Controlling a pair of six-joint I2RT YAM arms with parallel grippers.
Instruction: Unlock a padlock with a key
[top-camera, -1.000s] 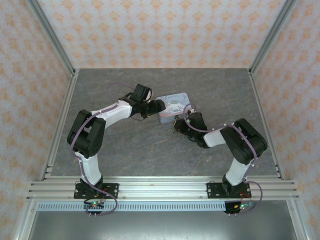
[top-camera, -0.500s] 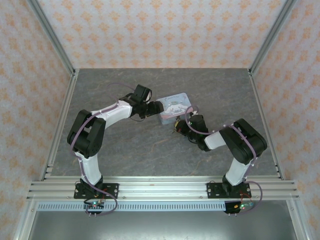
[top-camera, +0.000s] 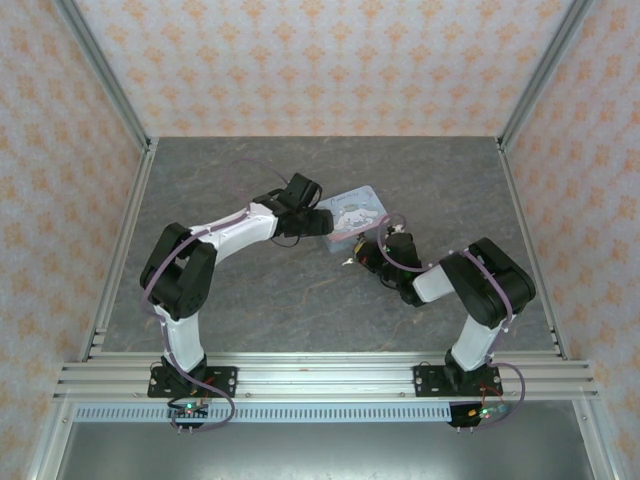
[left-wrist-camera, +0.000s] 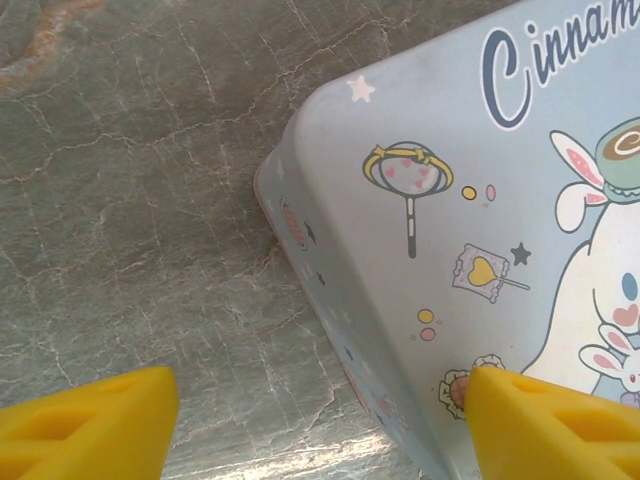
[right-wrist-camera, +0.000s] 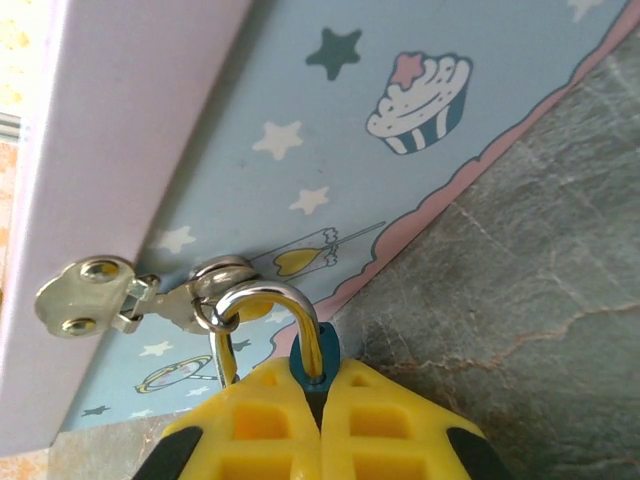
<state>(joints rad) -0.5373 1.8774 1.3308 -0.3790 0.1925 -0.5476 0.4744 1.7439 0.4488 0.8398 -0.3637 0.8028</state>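
The left arm is standing folded at the elbow, its white forearm pointing up and to the right across the grey marbled desk (top-camera: 250, 290) toward the left corner of the pale blue, cartoon-printed rectangular tin (top-camera: 350, 213). The left gripper (top-camera: 322, 222) is sitting at that corner. In its wrist view the left gripper (left-wrist-camera: 320, 425) is holding its yellow fingers (left-wrist-camera: 90, 425) spread wide. One is hanging over the bare desk (left-wrist-camera: 130, 200) and the other over the printed lid of the tin (left-wrist-camera: 480, 220), with the tin's rounded corner between them. Neither finger is clearly touching the tin.

The right arm is bending at its dark elbow on the right side, and its forearm is pointing left and slightly up toward the near edge of the tin. The right gripper (top-camera: 362, 254) is sitting just beside that edge.

In the right wrist view the right gripper (right-wrist-camera: 320, 405) is pressing its yellow fingertips (right-wrist-camera: 390, 420) together, pinching the small teal-blue padlock (right-wrist-camera: 326, 354). Just a sliver of the padlock's body is showing at the seam between them. Its thin metal shackle (right-wrist-camera: 262, 292) is arching up from the body and passing through the silver ring (right-wrist-camera: 220, 272) of the metal hasp (right-wrist-camera: 85, 296) on the tin's side wall (right-wrist-camera: 330, 130). The padlock is hanging just above the desk (right-wrist-camera: 520, 300) at the tin's lower edge.
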